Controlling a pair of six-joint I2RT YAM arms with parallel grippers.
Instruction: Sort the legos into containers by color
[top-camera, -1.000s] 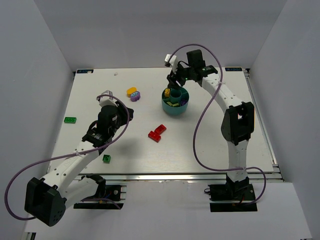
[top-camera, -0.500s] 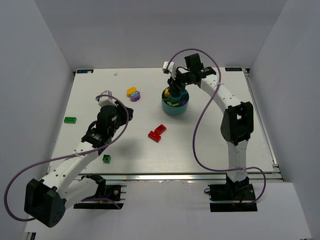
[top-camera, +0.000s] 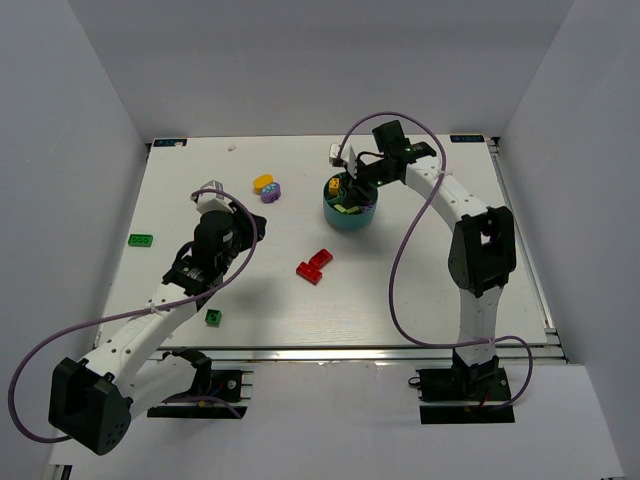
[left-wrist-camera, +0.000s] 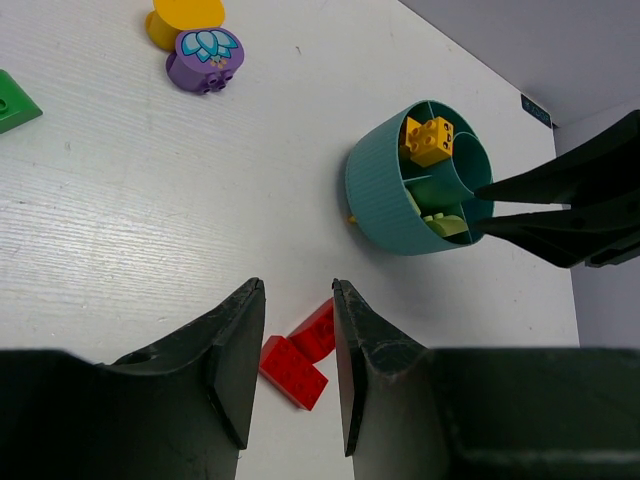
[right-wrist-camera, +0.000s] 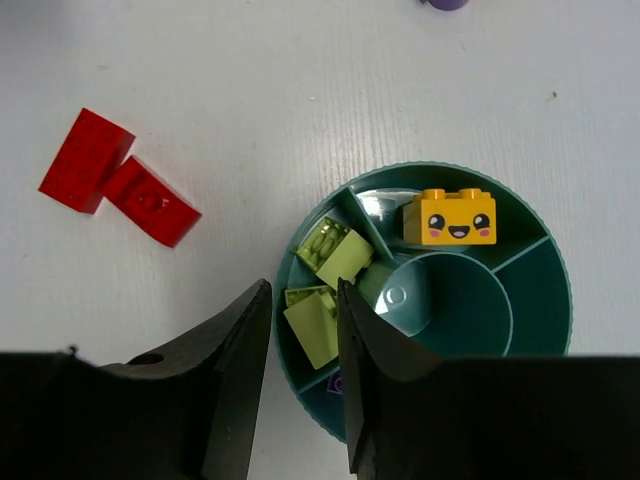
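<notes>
The teal dish (top-camera: 350, 222) (left-wrist-camera: 375, 200) (right-wrist-camera: 556, 262) holds a yellow-orange smiling lego (right-wrist-camera: 449, 217), two lime green legos (right-wrist-camera: 335, 252) (right-wrist-camera: 315, 328) in one wedge and a bit of purple. My right gripper (right-wrist-camera: 303, 290) (top-camera: 352, 186) hovers over the lime wedge. Its jaws are narrowly apart and grip nothing. Two red legos (top-camera: 315, 265) (left-wrist-camera: 300, 360) lie together in front of the dish. My left gripper (left-wrist-camera: 298, 285) is raised left of them, jaws apart and empty. A yellow lego (top-camera: 264, 183) and a purple one (top-camera: 270, 194) lie left of the dish.
A bright green flat lego (top-camera: 141, 240) lies near the table's left edge. A dark green lego (top-camera: 214, 317) sits by the left arm's forearm. White walls close the table in at the back and both sides.
My right gripper dropped lower over the dish and its jaws narrowed. The right arm's wrist turned slightly. The left arm did not move.
</notes>
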